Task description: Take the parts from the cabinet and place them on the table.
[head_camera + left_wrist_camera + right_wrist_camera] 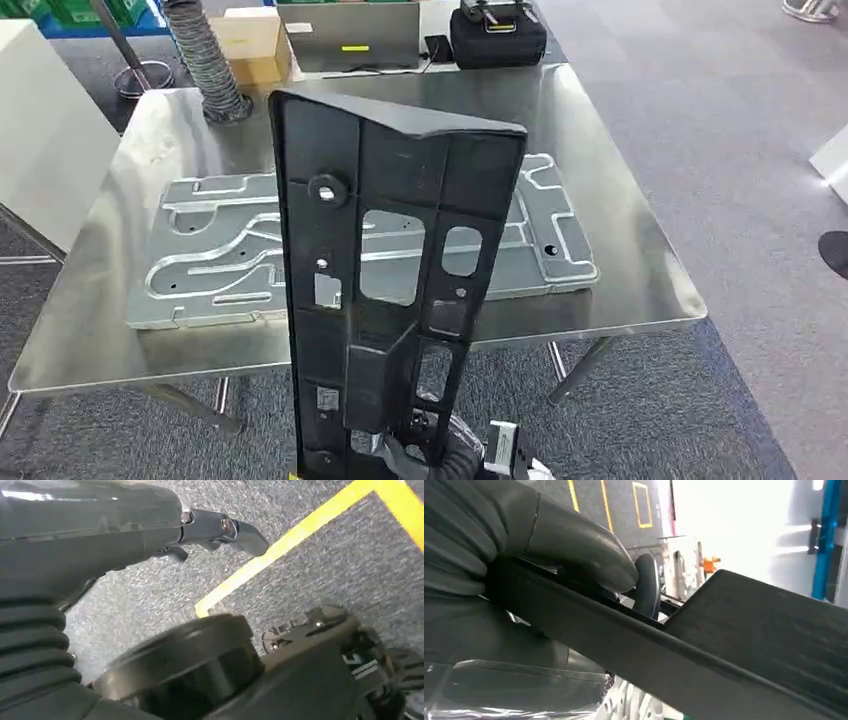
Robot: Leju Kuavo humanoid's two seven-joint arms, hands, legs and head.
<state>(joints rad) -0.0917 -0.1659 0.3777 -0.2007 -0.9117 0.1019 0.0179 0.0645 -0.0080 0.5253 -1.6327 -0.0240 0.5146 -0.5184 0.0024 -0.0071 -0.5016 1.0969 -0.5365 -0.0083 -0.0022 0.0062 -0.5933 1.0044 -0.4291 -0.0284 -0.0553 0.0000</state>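
Grey carpet with yellow floor tape point(280, 547) runs under the left hand point(220, 530), which hangs over it grasping nothing, fingers loosely apart. The right hand point(574, 550) grips the black plastic part point(385, 270) near its lower end, upright before the steel table point(640, 270). A grey metal plate point(200, 260) lies there; beyond, a laptop point(350, 35) and a black bag point(497, 40).

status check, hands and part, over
Right robot hand grips black plastic panel, upright before metal table. Left robot hand holds nothing. Grey metal plate occupies table.
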